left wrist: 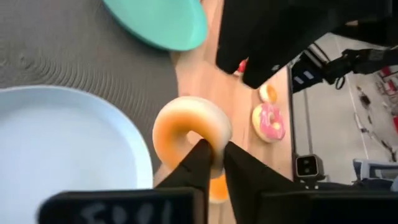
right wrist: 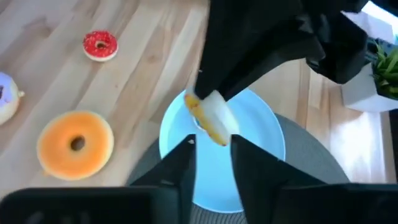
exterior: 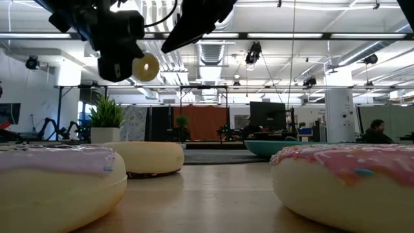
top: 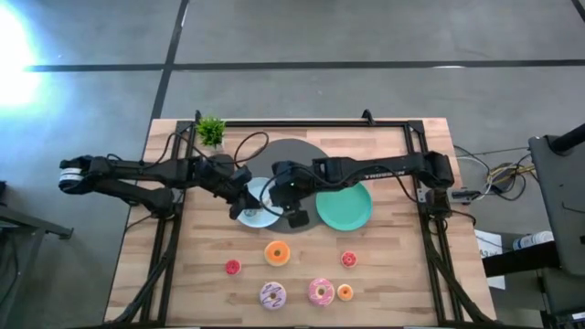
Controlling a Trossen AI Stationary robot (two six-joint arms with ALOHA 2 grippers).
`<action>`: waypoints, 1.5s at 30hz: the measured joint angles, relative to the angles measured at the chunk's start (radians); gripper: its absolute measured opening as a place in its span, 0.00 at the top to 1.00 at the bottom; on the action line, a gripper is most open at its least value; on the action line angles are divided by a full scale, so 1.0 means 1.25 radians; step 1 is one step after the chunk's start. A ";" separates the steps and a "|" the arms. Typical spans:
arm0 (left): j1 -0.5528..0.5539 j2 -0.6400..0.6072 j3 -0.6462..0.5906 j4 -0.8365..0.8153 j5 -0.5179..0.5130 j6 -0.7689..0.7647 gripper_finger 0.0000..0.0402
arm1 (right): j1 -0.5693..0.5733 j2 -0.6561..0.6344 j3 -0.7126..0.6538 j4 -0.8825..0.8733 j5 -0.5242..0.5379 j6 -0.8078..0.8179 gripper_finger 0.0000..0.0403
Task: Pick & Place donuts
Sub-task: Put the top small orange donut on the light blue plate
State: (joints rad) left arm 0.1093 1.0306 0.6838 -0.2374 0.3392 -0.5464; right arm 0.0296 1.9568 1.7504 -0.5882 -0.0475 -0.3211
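Note:
My left gripper (left wrist: 213, 155) is shut on a small orange-and-cream ring donut (left wrist: 191, 132), held in the air over the light blue plate (top: 259, 208); the low view shows that donut (exterior: 146, 66) high above the table. My right gripper (right wrist: 212, 149) is open and holds nothing. It hangs just right of the blue plate (right wrist: 261, 124), pointing at the held donut (right wrist: 210, 118). On the wood lie the orange donut (top: 277, 253), white-purple donut (top: 272, 295), pink donut (top: 321, 291), tiny orange donut (top: 345, 292) and two tiny red ones (top: 233, 267) (top: 349, 260). My left gripper pinches the donut between its two fingers (left wrist: 200, 158) on one side of the ring (left wrist: 214, 144), beside the hole. The fingers come from the table's left, slanting down. The donut is lifted clear above the blue plate and stands on edge, its hole (exterior: 147, 67) facing the near edge.
The green plate (top: 345, 206) lies right of the blue one, both by the big grey disc (top: 292, 155). A potted plant (top: 211, 131) stands at the far left corner. The right arm (top: 366, 169) reaches across the grey disc. Bare wood lies between the plates and the donuts.

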 joint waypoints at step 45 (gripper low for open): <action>-0.001 0.000 0.000 0.016 -0.052 -0.045 0.88 | -0.013 0.045 -0.002 -0.023 -0.036 0.003 0.97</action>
State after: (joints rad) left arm 0.1078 1.0308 0.6842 -0.2177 0.2746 -0.6023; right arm 0.0128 2.0129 1.7481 -0.6168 -0.0926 -0.3168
